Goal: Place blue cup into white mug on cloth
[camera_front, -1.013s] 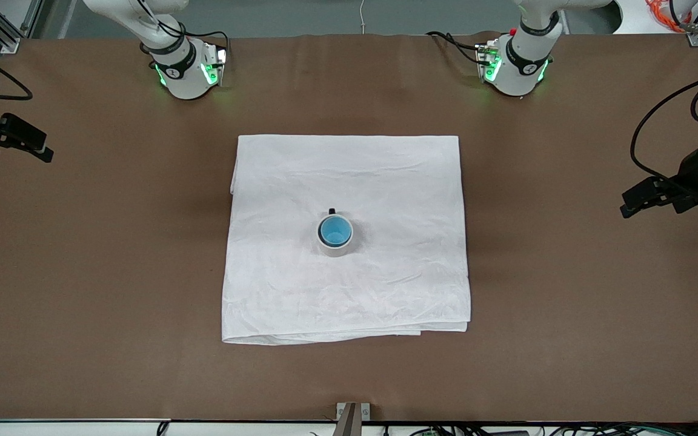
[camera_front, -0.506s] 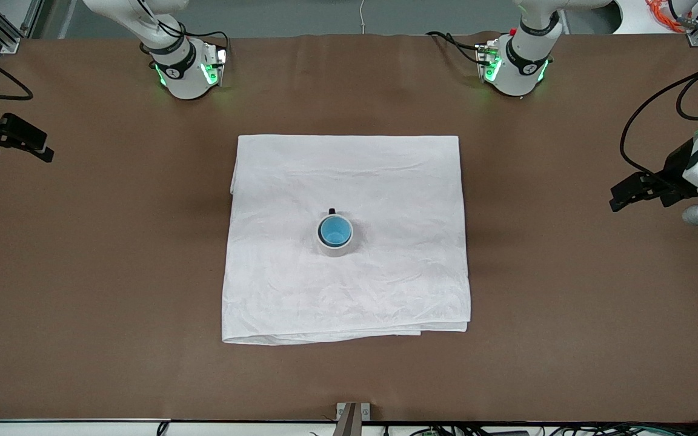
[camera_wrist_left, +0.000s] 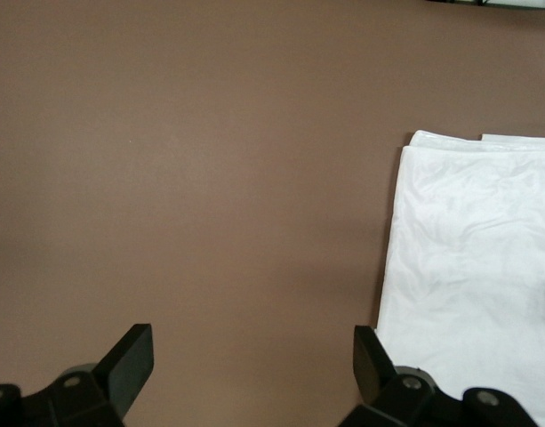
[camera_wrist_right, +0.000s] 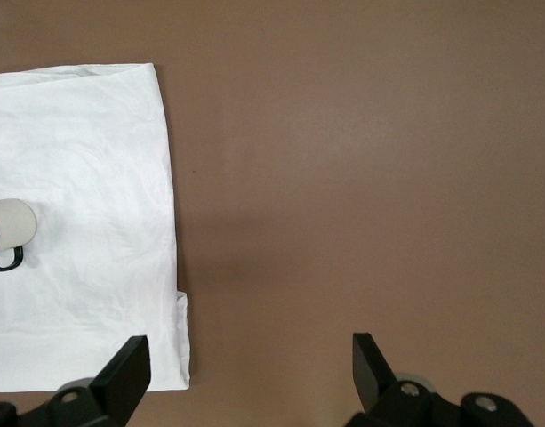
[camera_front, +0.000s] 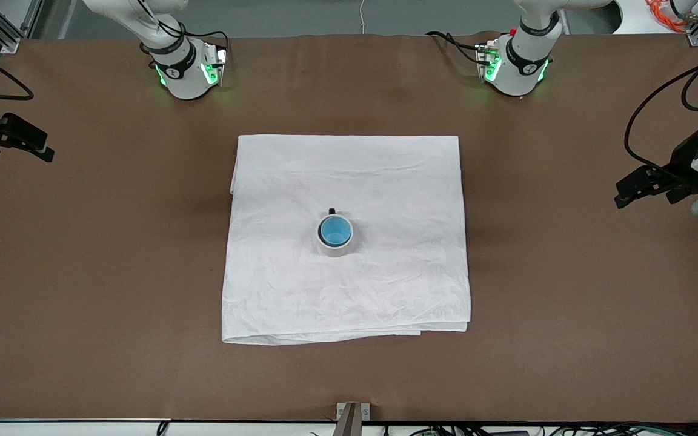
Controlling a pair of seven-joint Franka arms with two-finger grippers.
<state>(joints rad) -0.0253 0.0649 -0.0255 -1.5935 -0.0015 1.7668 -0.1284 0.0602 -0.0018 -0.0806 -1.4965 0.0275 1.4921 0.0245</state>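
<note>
blue cup (camera_front: 334, 230): sits upright inside the white mug (camera_front: 335, 244), its bright blue inside showing within the mug's rim.
white mug: stands on the cloth (camera_front: 385, 181) near its middle, dark handle at twelve o'clock, toward the robots' bases.
cloth: lies flat and wrinkled at mid-table, one folded layer peeking out at its six o'clock edge.
left gripper (camera_front: 643, 184): fingers released and empty, over bare table at three o'clock of the cloth, well apart from the mug.
right gripper (camera_wrist_right: 245, 378): fingers spread, holding nothing, over bare table at nine o'clock of the cloth; this arm waits.
progress: by the look of it the placing is done; nothing appears left except parking the arms.
</note>
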